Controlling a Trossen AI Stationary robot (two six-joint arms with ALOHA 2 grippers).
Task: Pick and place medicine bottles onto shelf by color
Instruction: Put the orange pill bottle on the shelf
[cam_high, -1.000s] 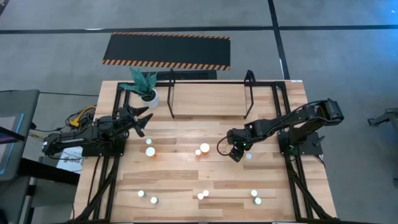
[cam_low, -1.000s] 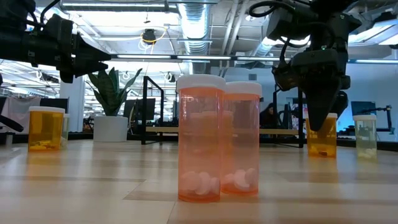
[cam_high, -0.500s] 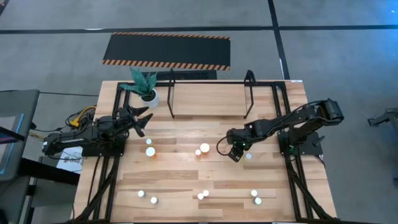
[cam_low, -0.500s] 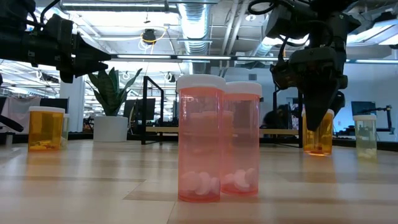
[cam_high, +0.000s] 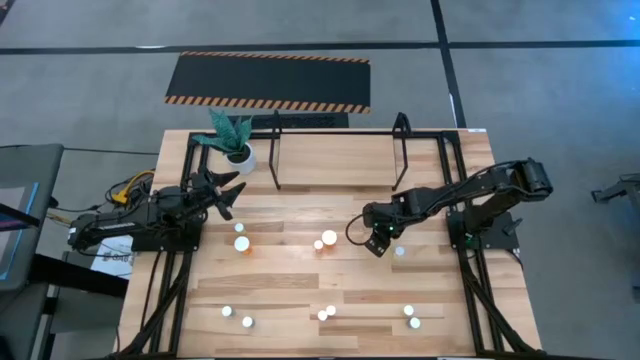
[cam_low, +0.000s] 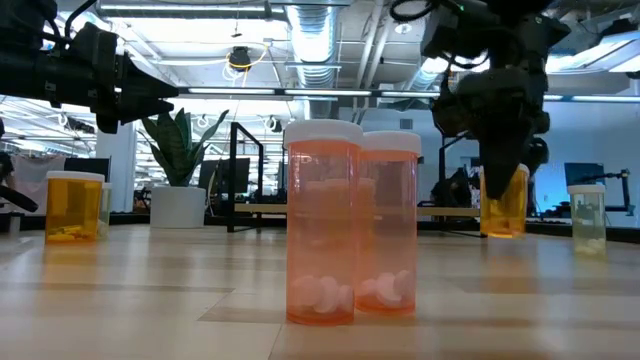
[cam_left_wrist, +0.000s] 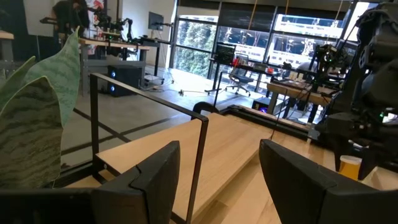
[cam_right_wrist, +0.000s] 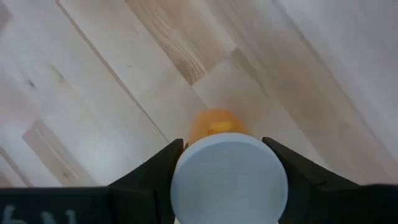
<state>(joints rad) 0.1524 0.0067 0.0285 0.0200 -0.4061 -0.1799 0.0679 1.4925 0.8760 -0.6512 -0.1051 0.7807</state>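
My right gripper (cam_high: 374, 244) is on the right half of the table, shut on an orange medicine bottle (cam_low: 503, 206) with a white cap (cam_right_wrist: 229, 180). The bottle's foot hangs just above the wood. My left gripper (cam_high: 229, 191) waits open and level at the table's left edge, beside the plant; its two fingers (cam_left_wrist: 155, 180) frame a view of the shelf. The shelf (cam_high: 340, 150), a black tube frame, stands at the far side of the table. More bottles stand upright on the wood, among them a pinkish pair (cam_low: 350, 225) in the low view's foreground. My right gripper pinches the orange bottle at its cap end (cam_right_wrist: 229, 180) between the two fingers (cam_right_wrist: 157, 169), one on each side of the cap. The fingers come from above, slanting steeply down. The orange body (cam_right_wrist: 214, 126) hangs below them, nearly upright and clear of the table.
A white pot with a green plant (cam_high: 236, 142) stands at the shelf's left end. One bottle (cam_high: 400, 251) stands close to my right gripper, pairs stand mid-table (cam_high: 325, 240) (cam_high: 241, 243), and several stand along the near edge (cam_high: 325, 313). A striped black mat (cam_high: 268, 82) lies on the floor beyond.
My right gripper has taken hold of the orange bottle, which stood on the table a second ago. The bottle tipped a little, then rose clear of the wood as the gripper went slightly up and toward the table's left.
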